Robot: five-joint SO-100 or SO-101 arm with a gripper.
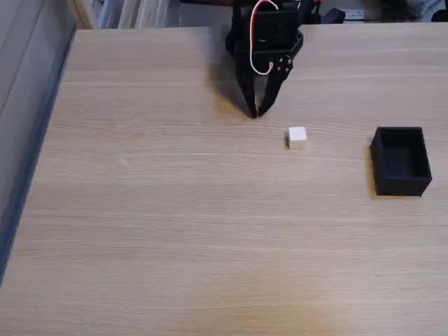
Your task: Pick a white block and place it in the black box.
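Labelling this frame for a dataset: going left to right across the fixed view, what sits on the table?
gripper → white block → black box

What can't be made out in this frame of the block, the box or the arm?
- Arm: the fixed view's top edge cuts it off above the gripper.
- Gripper: the tips look together, but a small gap would be too fine to see.
- Box: its floor is dark and partly behind the near wall; contents cannot be judged.
- Block: too small for any surface detail; its far faces are hidden.
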